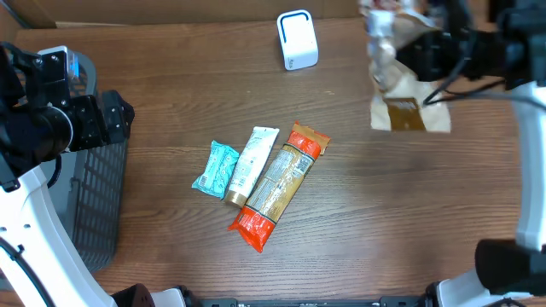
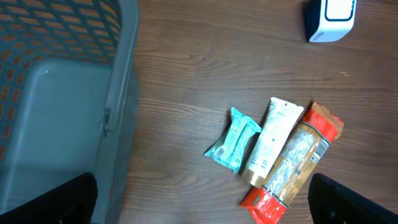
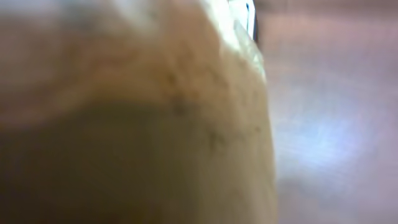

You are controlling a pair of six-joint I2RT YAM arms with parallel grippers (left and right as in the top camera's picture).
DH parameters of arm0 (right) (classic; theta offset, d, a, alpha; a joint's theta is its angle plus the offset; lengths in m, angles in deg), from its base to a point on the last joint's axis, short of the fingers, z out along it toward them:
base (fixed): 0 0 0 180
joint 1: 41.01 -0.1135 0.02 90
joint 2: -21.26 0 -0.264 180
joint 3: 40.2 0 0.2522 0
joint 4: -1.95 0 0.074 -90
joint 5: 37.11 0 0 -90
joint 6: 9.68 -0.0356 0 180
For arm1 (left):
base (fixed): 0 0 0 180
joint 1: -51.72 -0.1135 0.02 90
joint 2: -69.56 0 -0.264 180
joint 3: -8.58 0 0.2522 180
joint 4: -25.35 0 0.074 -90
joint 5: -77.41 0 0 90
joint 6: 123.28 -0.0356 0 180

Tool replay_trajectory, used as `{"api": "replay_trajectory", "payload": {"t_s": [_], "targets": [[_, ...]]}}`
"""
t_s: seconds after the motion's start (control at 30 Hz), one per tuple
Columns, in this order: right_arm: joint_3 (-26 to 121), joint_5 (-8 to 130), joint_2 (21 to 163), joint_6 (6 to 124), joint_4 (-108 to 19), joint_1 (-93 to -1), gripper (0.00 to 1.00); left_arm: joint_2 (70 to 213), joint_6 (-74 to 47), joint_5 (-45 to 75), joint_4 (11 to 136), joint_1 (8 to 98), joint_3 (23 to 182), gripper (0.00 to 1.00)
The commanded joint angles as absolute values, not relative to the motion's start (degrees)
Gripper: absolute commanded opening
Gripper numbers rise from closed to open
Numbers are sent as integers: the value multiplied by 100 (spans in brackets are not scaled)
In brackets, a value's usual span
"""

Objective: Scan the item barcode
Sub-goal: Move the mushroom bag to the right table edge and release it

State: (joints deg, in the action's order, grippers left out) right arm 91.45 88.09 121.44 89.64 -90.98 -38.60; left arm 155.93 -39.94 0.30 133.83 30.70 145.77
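The left gripper (image 2: 203, 200) hangs over the edge of the basket (image 1: 94, 196), jaws spread wide, holding nothing. Mid-table lie a teal packet (image 1: 215, 168), a tube (image 1: 252, 164) and an orange pack (image 1: 279, 186), side by side. Right of the scanner (image 1: 297, 40), the right gripper (image 1: 416, 56) is clamped on a tan pouch (image 1: 401, 107) above the table (image 1: 409, 213)

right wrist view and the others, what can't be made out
Right wrist: the pouch fills the left two-thirds of the frame, blurred; fingers hidden behind it.
Overhead: no barcode readable on the pouch; right gripper tips indistinct.
Left wrist: scanner cut by top edge, basket by left edge.
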Motion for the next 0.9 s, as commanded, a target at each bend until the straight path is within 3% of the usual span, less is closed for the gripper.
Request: {"api": "replay_trajectory", "payload": {"t_s": [0.0,0.3,0.63,0.8,0.87], "targets": [[8745,9654,12356,8632,-9201,-3302,4,15615,-4142,97,13376,3075,14582,100],[6491,9869,12360,8621,-7627,-2052,4,15615,-4142,97,13376,3075,14582,100],[4426,9995,12454,8433,-5201,-1342,6,15615,-4145,95,13376,3075,14582,100],[4188,10017,12677,8304,-4685,-1313,11,15615,-4142,97,13376,3075,14582,99],[4188,9958,12714,8298,-4674,-1313,24,15615,-4142,97,13376,3075,14582,100]]}}
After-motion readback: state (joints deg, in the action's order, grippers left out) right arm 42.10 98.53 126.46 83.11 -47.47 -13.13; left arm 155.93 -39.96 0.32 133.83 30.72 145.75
